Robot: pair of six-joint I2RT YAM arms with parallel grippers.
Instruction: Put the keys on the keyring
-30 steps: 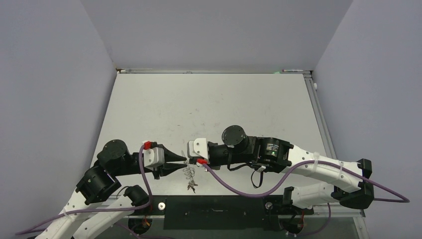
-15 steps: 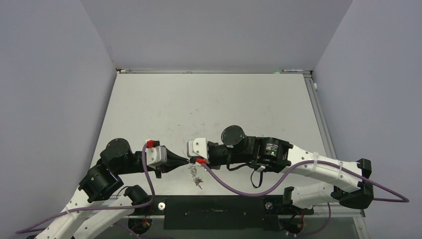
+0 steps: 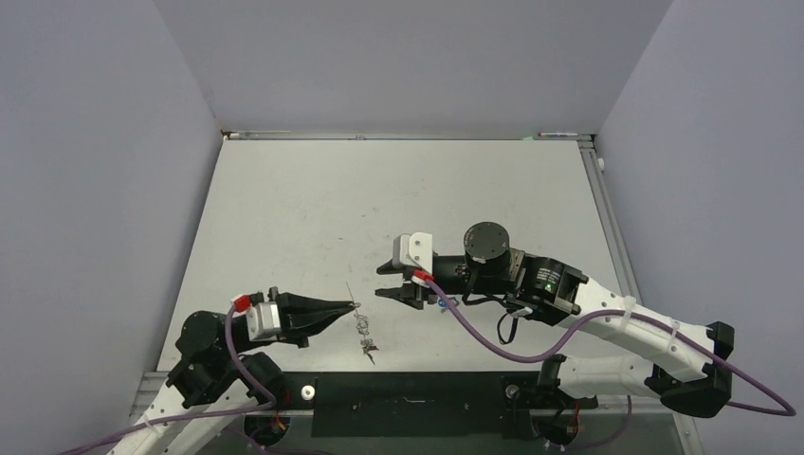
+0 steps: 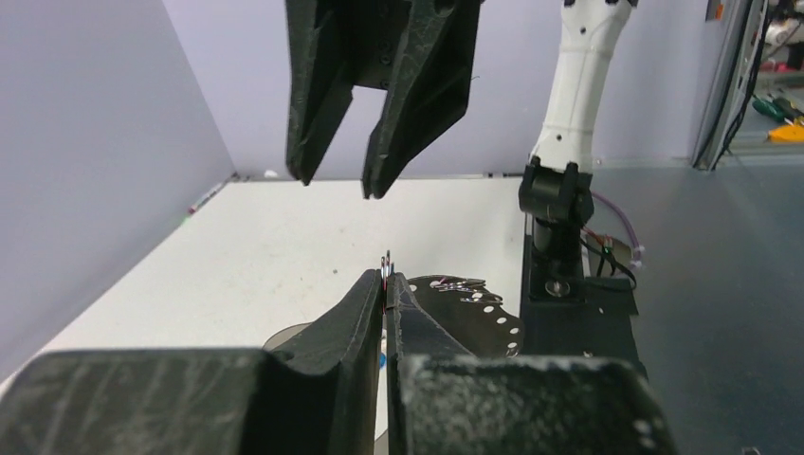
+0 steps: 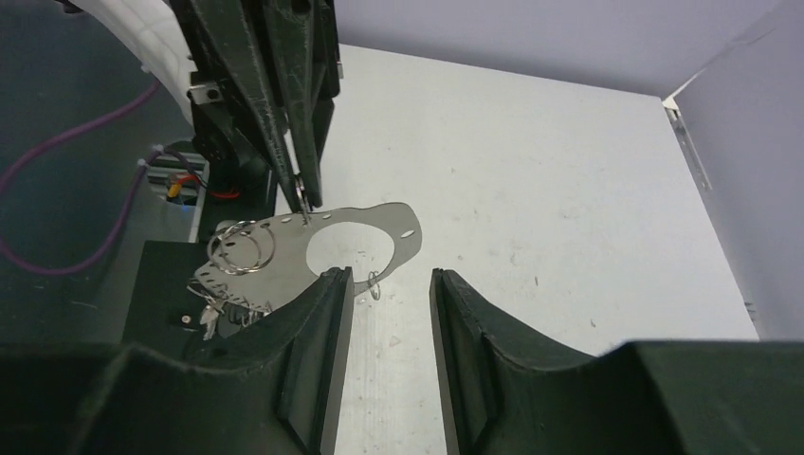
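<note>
My left gripper [image 3: 353, 305] [image 4: 387, 277] is shut, pinching a thin wire split ring at the edge of the keyring [image 3: 358, 320]. The keyring is a flat grey plate with a wide hole [image 5: 403, 226], held off the table and seen edge-on from above. Small metal keys [image 3: 370, 351] [image 5: 213, 305] hang in a cluster from its lower edge; their colours are too small to tell. My right gripper [image 3: 384, 282] [image 5: 387, 277] is open and empty, a short way right of the keyring. Its fingers [image 4: 431, 85] hang above the left fingertips in the left wrist view.
The white table [image 3: 398, 199] is walled in by grey panels at the back and both sides. A black base plate [image 3: 408, 403] runs along the near edge between the arm mounts. A metal rail [image 3: 607, 209] borders the table's right side.
My right gripper has opened and moved toward the back of the table, away from the keyring. The left gripper has closed on the keyring, and it has turned, keeping keyring and keys about where they were.
</note>
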